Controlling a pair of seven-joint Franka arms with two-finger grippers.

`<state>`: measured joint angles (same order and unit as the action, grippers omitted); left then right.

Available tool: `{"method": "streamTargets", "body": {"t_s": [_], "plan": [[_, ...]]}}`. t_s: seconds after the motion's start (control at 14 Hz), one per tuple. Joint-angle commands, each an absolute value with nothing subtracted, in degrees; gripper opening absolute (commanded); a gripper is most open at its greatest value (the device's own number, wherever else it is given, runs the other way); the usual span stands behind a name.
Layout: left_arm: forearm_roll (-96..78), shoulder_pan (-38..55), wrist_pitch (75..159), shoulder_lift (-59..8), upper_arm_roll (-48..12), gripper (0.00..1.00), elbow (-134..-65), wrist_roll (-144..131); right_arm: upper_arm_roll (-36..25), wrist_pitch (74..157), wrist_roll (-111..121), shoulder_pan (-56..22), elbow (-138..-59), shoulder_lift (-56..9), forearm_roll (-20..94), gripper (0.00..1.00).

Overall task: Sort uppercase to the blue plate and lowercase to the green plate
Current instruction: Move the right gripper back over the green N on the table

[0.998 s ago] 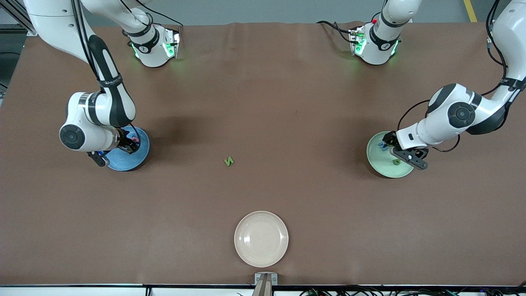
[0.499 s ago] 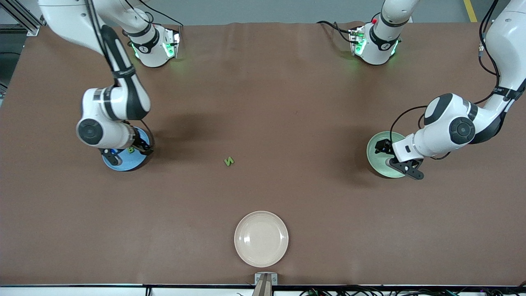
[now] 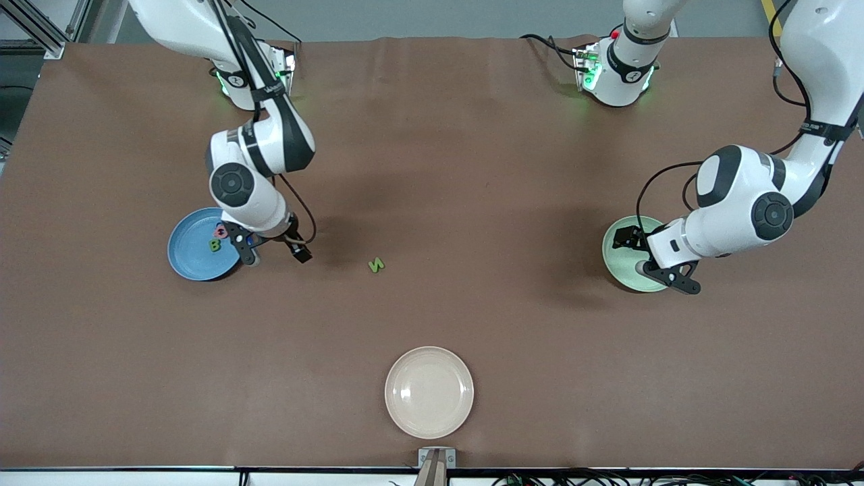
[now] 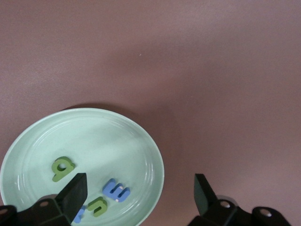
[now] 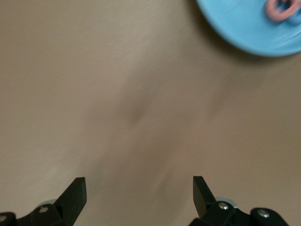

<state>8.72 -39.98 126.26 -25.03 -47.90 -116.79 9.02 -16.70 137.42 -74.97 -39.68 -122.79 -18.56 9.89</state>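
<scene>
The blue plate (image 3: 192, 260) lies toward the right arm's end and holds a green B (image 3: 214, 246) and a pinkish-red Q (image 3: 219, 231). My right gripper (image 3: 274, 254) hangs open and empty just off the plate's rim, on the side toward the green N (image 3: 376, 264), which lies on the bare table. In the right wrist view the blue plate (image 5: 244, 28) and Q (image 5: 281, 8) sit at a corner. My left gripper (image 3: 653, 260) is open over the green plate (image 3: 617, 260). That green plate (image 4: 150, 150) holds a blue m (image 4: 116, 189), a blue x (image 4: 79, 214) and two green lowercase pieces (image 4: 62, 168), (image 4: 98, 205).
A cream plate (image 3: 429, 392) sits near the table's front edge, at the middle. Both arm bases (image 3: 253, 81), (image 3: 615, 71) stand along the edge farthest from the front camera.
My right gripper opened over the blue plate, left the green B there, and swung off the plate toward the N. The left arm rose slightly over the green plate.
</scene>
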Motion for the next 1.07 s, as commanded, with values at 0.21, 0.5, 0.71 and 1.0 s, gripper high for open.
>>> {"method": "streamTargets", "body": {"t_s": [0.21, 0.5, 0.71, 1.0], "plan": [[-2.0, -34.2, 125.8, -16.2, -42.5, 1.0, -118.7, 11.5, -17.2, 142.8, -83.3, -45.7, -114.5, -27.0, 13.7, 1.0], [-5.2, -34.2, 125.7, -13.3, -41.8, 1.0, -119.6, 13.0, -17.3, 142.6, -84.7, -49.8, -106.8, -32.7, 13.4, 1.0], [-6.2, -34.2, 125.6, -10.5, -41.8, 1.0, -120.2, 13.1, -17.2, 142.8, -81.6, -50.5, -106.3, -34.8, 13.3, 1.0], [-7.1, -34.6, 125.5, -6.1, -41.8, 1.0, -120.9, 13.0, -16.9, 142.8, -76.7, -51.1, -106.3, -36.3, 13.7, 0.97]]}}
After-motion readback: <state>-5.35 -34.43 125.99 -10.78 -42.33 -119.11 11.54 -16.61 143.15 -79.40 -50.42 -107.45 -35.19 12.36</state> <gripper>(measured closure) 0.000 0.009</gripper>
